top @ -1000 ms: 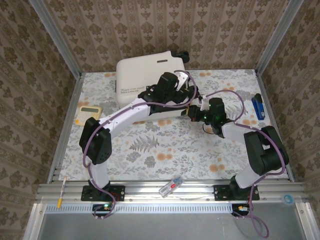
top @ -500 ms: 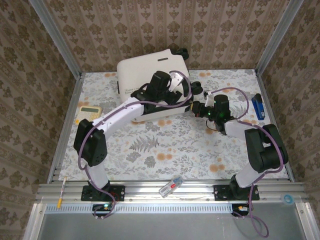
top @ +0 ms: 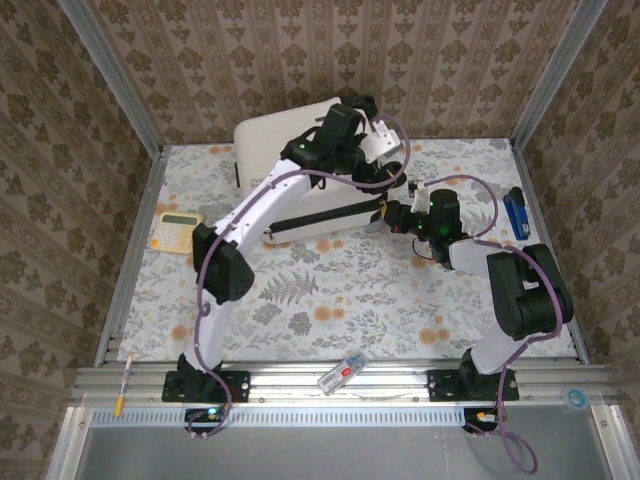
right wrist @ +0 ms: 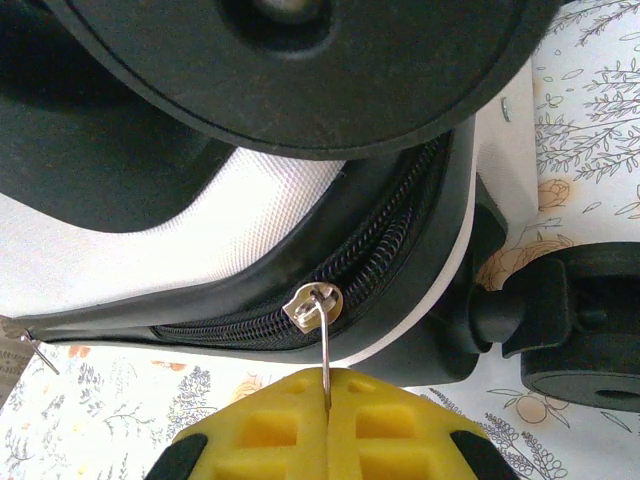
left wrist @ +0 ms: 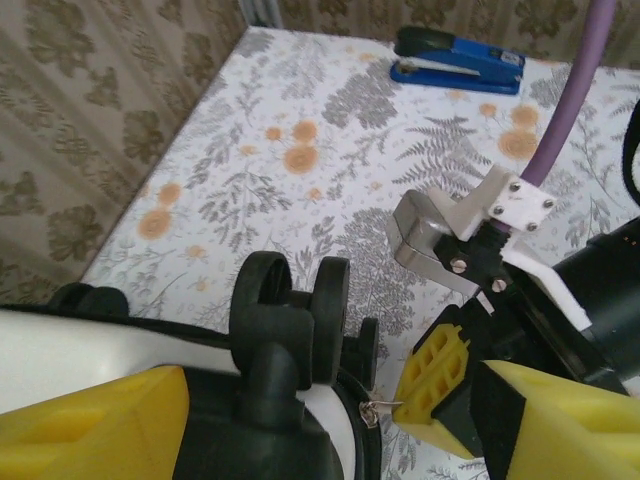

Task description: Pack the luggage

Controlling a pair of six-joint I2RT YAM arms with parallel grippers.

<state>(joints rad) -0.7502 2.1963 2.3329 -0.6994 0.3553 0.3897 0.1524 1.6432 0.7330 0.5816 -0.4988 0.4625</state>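
The luggage (top: 265, 145) is a white hard-shell case with black caster wheels, lying at the back centre of the table. In the left wrist view my left gripper (left wrist: 335, 400) stands open, its yellow fingers (left wrist: 90, 420) wide apart on either side of the luggage's wheeled corner, with a caster wheel (left wrist: 270, 300) between them. In the top view the left gripper (top: 378, 172) hangs over the luggage's right end. My right gripper (right wrist: 328, 385) is shut on the metal zipper pull (right wrist: 326, 350), which hangs from the slider (right wrist: 312, 303) on the black zip. The right gripper (top: 392, 215) sits at the luggage's near right corner.
A blue stapler (top: 516, 212) lies at the table's right edge. A yellow calculator (top: 178, 230) sits at the left. A small clear object (top: 342, 372) rests on the front rail, and a pen (top: 124, 380) lies at the rail's left end. Wallpapered walls enclose the table.
My left gripper has swung from the middle of the luggage toward its far right, wheeled end, and its jaws have widened slightly. The right gripper has stayed shut on the zipper pull.
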